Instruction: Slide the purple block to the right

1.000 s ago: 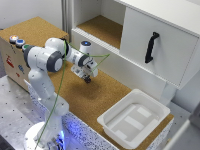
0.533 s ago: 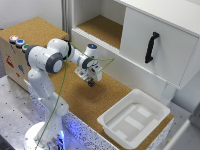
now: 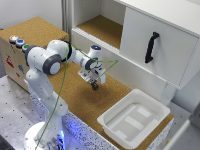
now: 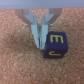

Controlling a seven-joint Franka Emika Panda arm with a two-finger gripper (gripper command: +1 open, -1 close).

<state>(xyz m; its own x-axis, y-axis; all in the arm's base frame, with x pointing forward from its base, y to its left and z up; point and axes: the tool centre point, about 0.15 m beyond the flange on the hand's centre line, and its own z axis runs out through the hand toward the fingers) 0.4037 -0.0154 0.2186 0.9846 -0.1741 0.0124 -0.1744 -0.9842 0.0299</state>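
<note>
The purple block (image 4: 55,46) is a small cube with yellow letters on its faces, resting on the cork tabletop (image 4: 20,65). In the wrist view my gripper (image 4: 40,45) has its two fingers pressed close together, tips down at the table and right against one side of the block, not around it. In the exterior view the gripper (image 3: 94,86) points down at the middle of the cork surface (image 3: 70,100); the block is too small and dark there to tell from the fingertips.
A white tray (image 3: 132,117) stands at the exterior view's right front. A white cabinet with an open shelf (image 3: 102,27) and a door with a black handle (image 3: 151,47) runs along the back. A wooden box with buttons (image 3: 12,50) stands at the left.
My gripper has moved toward the exterior view's right and front, at the same height over the cork, with its fingers still together.
</note>
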